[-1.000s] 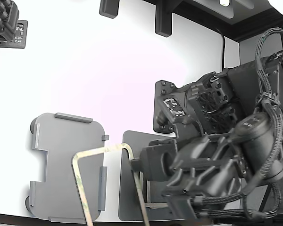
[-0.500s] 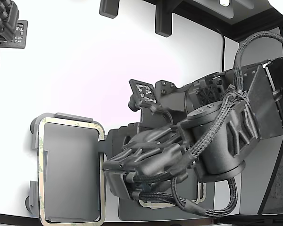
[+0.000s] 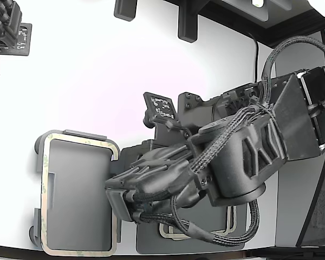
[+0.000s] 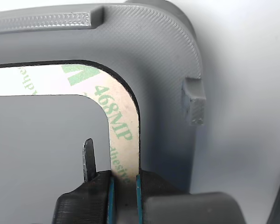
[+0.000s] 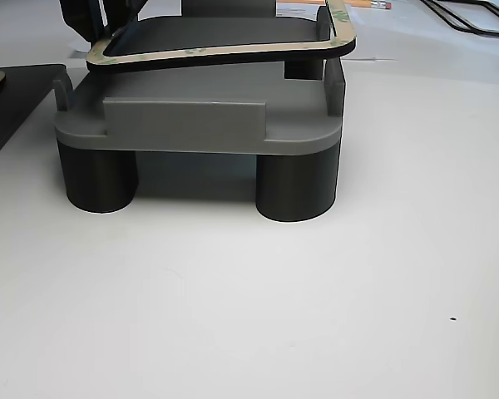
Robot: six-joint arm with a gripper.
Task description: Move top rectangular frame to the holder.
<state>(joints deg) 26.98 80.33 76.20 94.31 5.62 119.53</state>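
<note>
The top rectangular frame (image 3: 76,142), one, pinched by the jaws, hangs over one holder (image 3: 78,195).

The top rectangular frame (image 3: 76,140) is cream-tan with green printed lettering; the holder (image 3: 78,195) is light grey on dark round feet; the gripper (image 4: 123,198) is black with teal pads.

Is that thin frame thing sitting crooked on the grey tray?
Yes, a bit. In the side view, the thin cream-tan rectangular frame is tilted above the light grey plastic tray, one end higher, not seated inside the raised tabs. The black claw is pinching one of its sides.
</note>
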